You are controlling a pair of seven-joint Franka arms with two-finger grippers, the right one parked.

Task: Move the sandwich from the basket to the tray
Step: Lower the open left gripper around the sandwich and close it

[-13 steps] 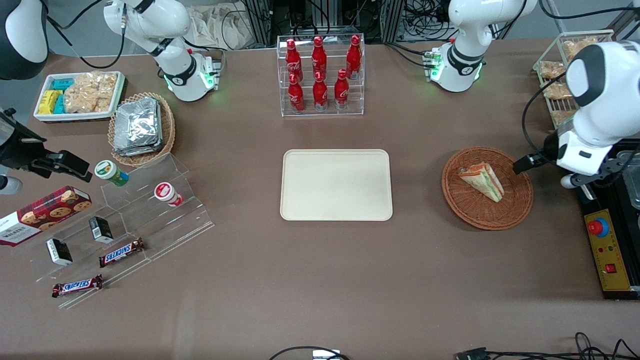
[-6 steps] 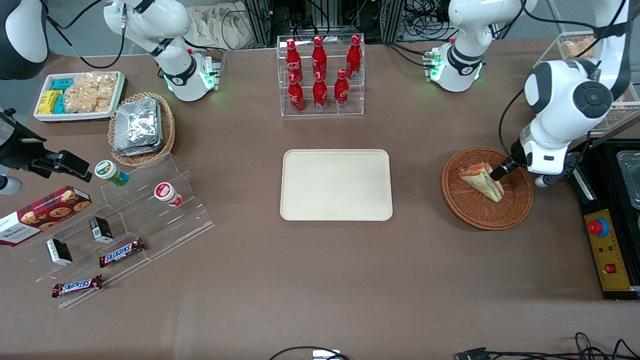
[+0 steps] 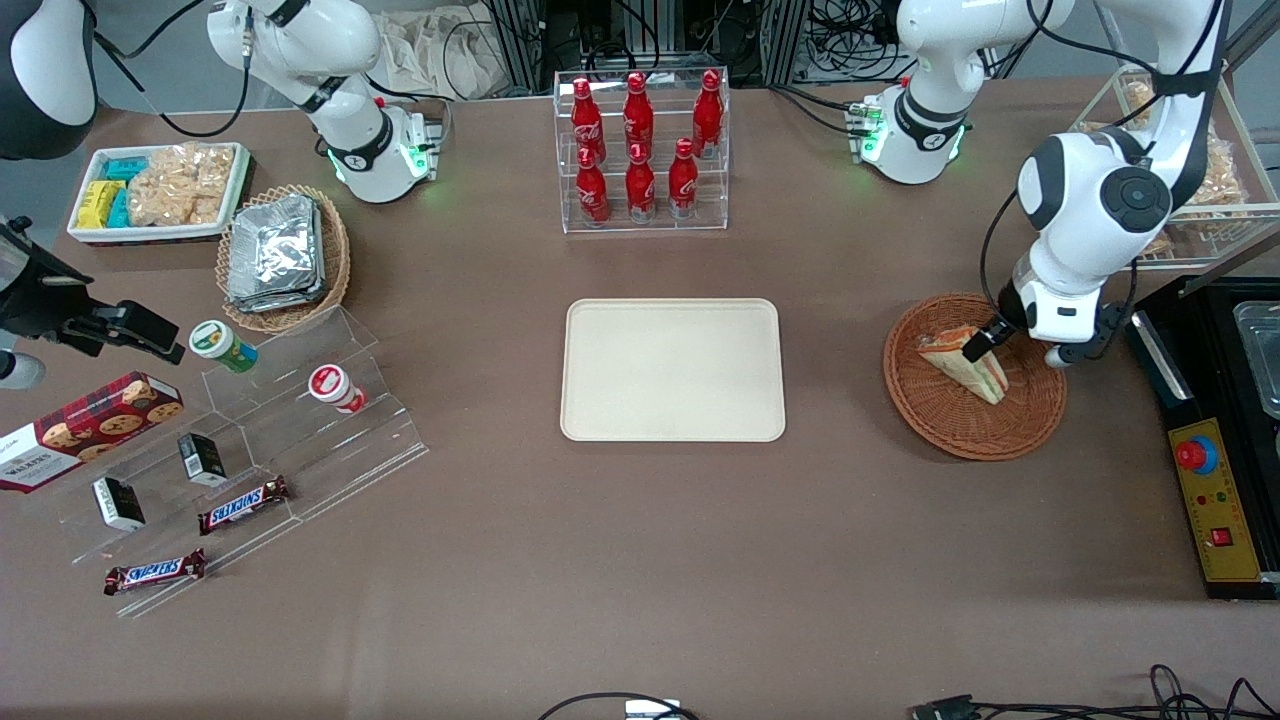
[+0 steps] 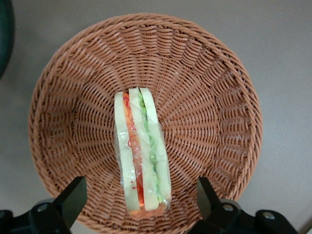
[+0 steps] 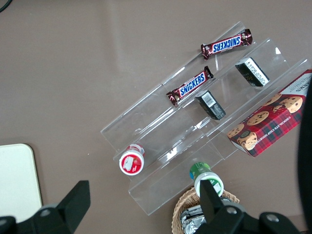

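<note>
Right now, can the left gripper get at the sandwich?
Probably yes. The gripper hangs open well above the sandwich, which lies alone in the basket, fingers either side, nothing between them.

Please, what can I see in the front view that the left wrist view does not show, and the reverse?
Of the two, only the front view shows the tray, bare, lying toward the parked arm's end from the basket, and the red bottles in their clear rack.

Only the left wrist view shows the gripper open, its fingers spread to either side of the sandwich, and the clear wrap around it.

Both show the sandwich lying in the basket with the gripper above it.
</note>
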